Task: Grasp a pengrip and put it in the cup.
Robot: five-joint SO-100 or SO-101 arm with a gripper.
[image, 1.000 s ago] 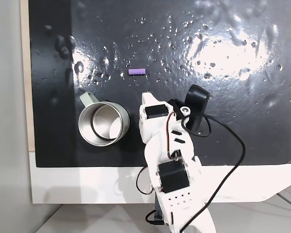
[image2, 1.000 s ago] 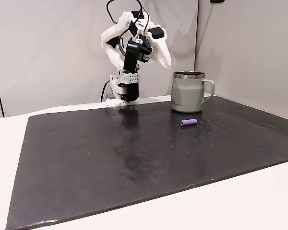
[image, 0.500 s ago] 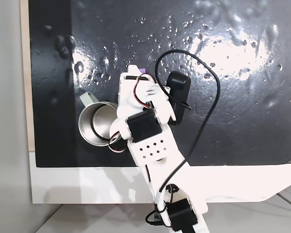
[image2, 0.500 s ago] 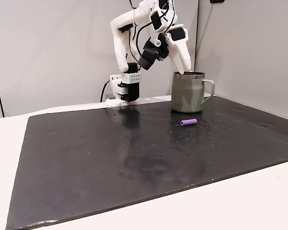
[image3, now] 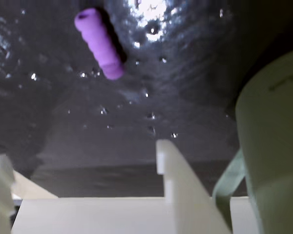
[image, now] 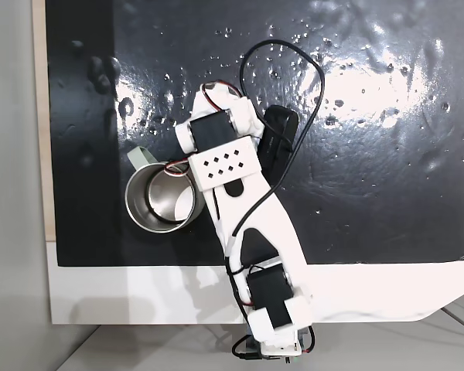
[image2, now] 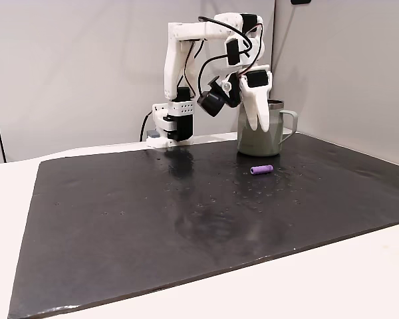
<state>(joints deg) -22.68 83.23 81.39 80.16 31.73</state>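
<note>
The pengrip (image2: 261,170) lies on its side on the black mat (image2: 153,212) that covers the bench (image2: 359,279), a light-purple ribbed tube resting in front of the cup (image2: 261,130) and apart from it, as a fixed view from the side shows. In the wrist view the pengrip (image3: 98,42) sits near the top of the picture, lying at a slant on the wet-looking, speckled mat (image3: 176,87), with nothing touching it. The cup (image: 161,197) stands upright on the mat, its shiny inside open to the fixed view from above and its small handle (image: 141,158) pointing toward the upper left of that picture. In the wrist view the cup's pale grey-green wall (image3: 276,146) stands at the right edge, with the handle (image3: 229,183) just beside one white finger (image3: 178,185) of the claw. The claw (image2: 256,125) hangs from the arm (image2: 186,40) with its tip pointing down in front of the cup's wall, above the mat and short of the pengrip. In the wrist view the claw (image3: 80,163) stands apart: one finger rises at centre, the other (image3: 1,180) at the far left edge, with open mat between them and nothing gripped. In the fixed view from above, the arm's white body (image: 232,178) covers the spot where the pengrip lies, so its position cannot be read there.
</note>
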